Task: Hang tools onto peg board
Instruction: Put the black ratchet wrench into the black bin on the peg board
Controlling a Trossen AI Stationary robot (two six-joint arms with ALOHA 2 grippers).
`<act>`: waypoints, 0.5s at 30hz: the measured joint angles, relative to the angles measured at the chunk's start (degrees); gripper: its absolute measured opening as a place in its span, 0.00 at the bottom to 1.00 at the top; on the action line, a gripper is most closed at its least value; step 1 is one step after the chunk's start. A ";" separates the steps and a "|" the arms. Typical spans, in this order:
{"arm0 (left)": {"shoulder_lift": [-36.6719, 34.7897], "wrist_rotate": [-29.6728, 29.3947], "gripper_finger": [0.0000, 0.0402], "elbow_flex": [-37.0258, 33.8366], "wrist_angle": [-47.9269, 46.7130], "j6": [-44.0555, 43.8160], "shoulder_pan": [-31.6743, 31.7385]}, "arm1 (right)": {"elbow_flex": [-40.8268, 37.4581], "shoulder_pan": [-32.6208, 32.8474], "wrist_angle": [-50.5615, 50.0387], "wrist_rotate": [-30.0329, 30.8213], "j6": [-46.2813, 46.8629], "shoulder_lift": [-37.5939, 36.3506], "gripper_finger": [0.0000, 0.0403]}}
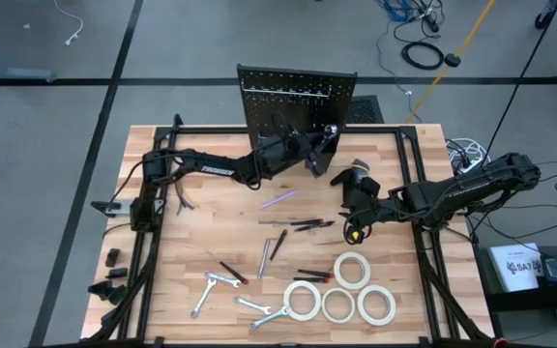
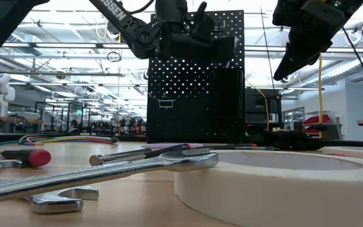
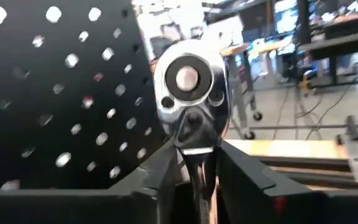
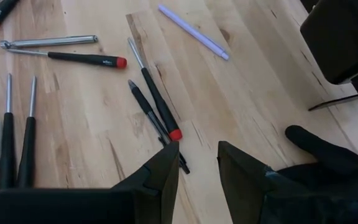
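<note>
I count four tape rolls [image 1: 341,293] at lower right of the overhead frame. Three wrenches [image 1: 222,294] lie lower left, one peg board [image 1: 293,92] at top.

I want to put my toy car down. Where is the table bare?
The table is bare on its left side, between the left arm and the wrenches. It is crowded from the screwdrivers to the tape rolls.

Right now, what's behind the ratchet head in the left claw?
The peg board stands behind the ratchet on one side, with open room on the other. The left claw flanks its handle; any hook behind the head is hidden.
</note>
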 joint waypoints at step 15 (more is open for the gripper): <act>-9.55 -1.88 0.34 -0.02 -25.44 -0.45 -0.07 | 0.00 0.00 -0.57 -0.47 0.83 0.00 0.26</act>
